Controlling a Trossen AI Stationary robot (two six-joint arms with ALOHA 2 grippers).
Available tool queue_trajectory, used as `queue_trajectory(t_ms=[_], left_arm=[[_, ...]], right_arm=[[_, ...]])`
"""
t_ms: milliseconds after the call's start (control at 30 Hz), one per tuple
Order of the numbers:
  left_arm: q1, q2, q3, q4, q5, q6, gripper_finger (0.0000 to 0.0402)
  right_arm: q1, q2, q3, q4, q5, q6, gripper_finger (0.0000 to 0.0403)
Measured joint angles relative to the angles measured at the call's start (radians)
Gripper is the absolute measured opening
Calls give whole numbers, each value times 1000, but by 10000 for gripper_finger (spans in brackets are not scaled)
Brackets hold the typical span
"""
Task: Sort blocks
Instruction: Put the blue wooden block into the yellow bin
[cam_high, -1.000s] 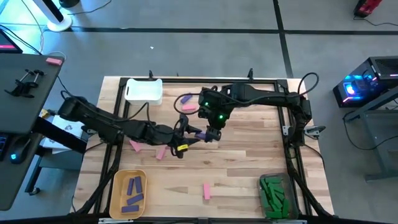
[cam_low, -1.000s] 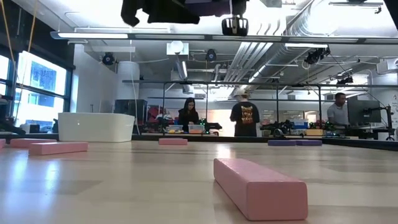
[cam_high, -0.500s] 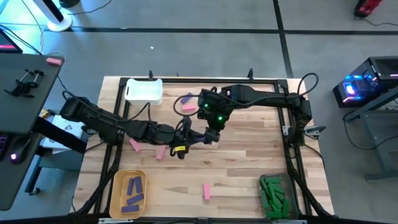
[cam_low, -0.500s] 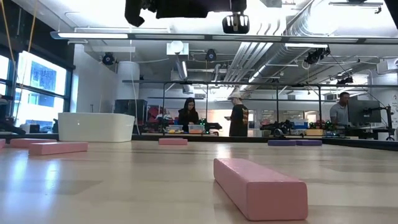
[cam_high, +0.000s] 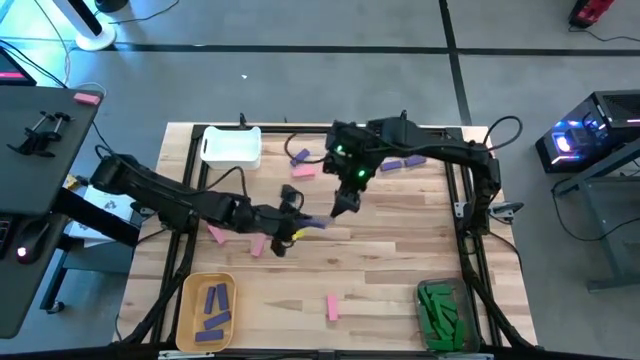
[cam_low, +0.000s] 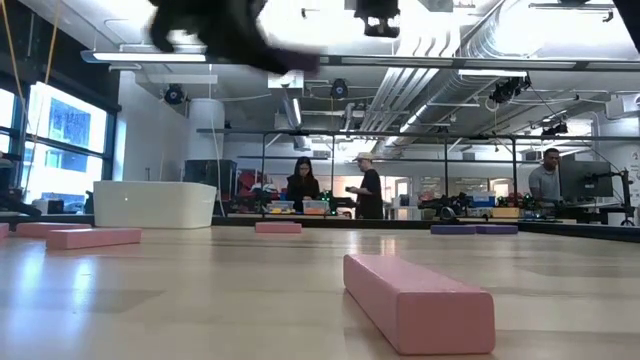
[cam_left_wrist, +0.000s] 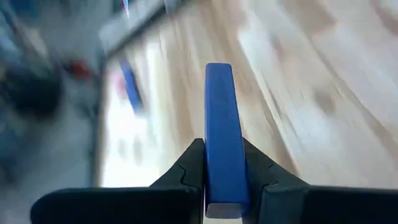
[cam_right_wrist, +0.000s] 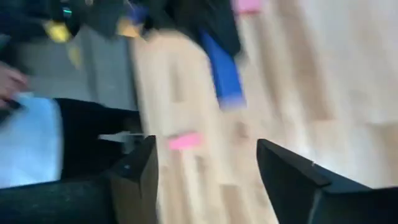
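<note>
Mid-counter handover done — the left hand (cam_left_wrist: 225, 186) now pinches the purple block (cam_left_wrist: 222, 143) above the wooden counter (cam_high: 400, 260), while the right hand (cam_high: 342, 203) has spread and is pulling away — yellow bin (cam_high: 190, 300) likely next.

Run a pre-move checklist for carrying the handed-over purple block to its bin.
1. Left gripper shut on the purple block: ok, fingers clamp it on both sides.
2. Right gripper released: ok, it stands open with nothing between its fingers.
3. Right arm clear of the left: not yet, in the high view the right gripper is still close to the held block.
4. Yellow bin with purple blocks reachable: ok, it sits at the table's front left corner.
5. Path to that bin: cannot tell, pink blocks lie beside the left arm.
</note>
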Motion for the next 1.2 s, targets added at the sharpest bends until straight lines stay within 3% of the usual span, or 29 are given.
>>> queue_trajectory(t_ms=[133,233,433,533,667,833,1000,1200], left_arm=[[-42,-84,-19,-381,-8,-473,32],[-173,-168,-54,-567,-1,-862,32],[-569,-273,-59,-568,13,-1393,32],[-757,-260,-35,-564,60,-1639,32],[-940,-203,-24,-610,86,-1906,32],[-1030,-124,-23,-683,219,-2094,32],[-1044,-61,-22,-671,311,-2104,34],[-987,-44,-23,-683,301,-2103,131]], right_arm=[[-36,0,37,-148,116,-112,220],[-63,-1,11,-187,140,-217,221],[-123,0,-133,-76,96,-298,211],[-144,0,-202,-21,8,-314,205],[-147,0,-267,14,-33,-357,200],[-145,0,-307,18,-37,-371,199],[-145,0,-315,-1,-38,-407,199],[-146,-1,-315,-63,-38,-409,199]])
